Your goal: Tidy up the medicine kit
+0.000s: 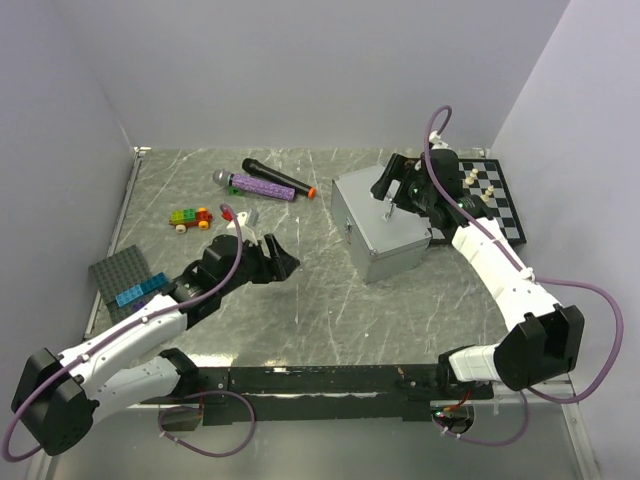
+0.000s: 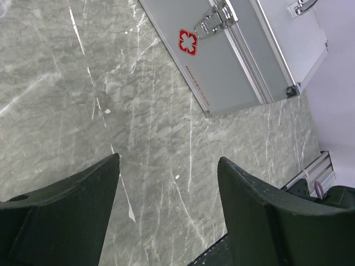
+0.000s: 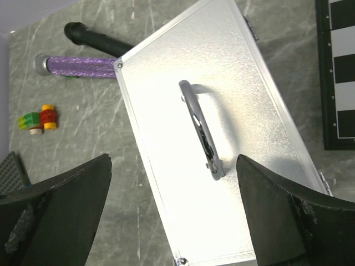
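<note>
Right gripper (image 3: 173, 166): spread, held above boxy silver-grey metal case (image 1: 385, 228).
Curved metal handle (image 3: 202, 133): beyond its fingertips.
Left gripper (image 2: 167, 163): spread, well apart.

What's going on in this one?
The right gripper hangs open above the curved top handle of the boxy silver-grey metal case, apparently not touching it. The left gripper, also open and empty, hovers over the grey marbled table, facing the case's latched front. The lid is shut; no contents show.
</note>
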Tool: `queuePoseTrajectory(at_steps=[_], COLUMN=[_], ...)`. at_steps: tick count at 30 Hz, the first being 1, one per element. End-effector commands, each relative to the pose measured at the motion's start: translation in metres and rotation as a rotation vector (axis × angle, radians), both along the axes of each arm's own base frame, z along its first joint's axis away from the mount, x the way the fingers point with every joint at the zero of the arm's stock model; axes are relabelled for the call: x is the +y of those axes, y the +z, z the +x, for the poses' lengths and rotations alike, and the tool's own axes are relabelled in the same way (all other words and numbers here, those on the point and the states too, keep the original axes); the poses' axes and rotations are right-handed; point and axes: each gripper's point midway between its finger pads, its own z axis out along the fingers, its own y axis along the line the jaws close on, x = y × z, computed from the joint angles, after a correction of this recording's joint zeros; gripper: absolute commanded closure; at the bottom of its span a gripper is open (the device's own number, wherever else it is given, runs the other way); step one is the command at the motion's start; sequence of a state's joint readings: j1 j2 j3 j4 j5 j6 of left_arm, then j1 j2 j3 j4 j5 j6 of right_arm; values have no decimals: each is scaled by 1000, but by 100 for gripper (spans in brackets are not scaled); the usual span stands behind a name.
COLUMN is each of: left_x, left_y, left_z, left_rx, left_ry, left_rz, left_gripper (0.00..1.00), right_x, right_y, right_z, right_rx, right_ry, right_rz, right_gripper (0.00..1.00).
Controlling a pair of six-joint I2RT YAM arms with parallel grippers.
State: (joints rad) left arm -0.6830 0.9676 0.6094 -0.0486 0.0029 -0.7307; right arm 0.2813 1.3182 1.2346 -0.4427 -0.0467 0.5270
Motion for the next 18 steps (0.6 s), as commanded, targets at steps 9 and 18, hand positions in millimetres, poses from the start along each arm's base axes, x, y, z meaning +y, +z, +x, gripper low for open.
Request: queuePoseTrajectory(at_steps=[9, 18], left_x=[-2, 1], left_y=[24, 26], left_z=[-5, -25], left_rx=[-59, -72], left_ry=[-21, -88], left_rz=[-59, -74], left_gripper=[24, 25], right_x=[-52, -50], right_y=[1, -25], right_z=[51, 116], right_rx=[-18, 53], right_ry=[-203, -105], right_rz=[-65, 101], right_gripper=[0, 0])
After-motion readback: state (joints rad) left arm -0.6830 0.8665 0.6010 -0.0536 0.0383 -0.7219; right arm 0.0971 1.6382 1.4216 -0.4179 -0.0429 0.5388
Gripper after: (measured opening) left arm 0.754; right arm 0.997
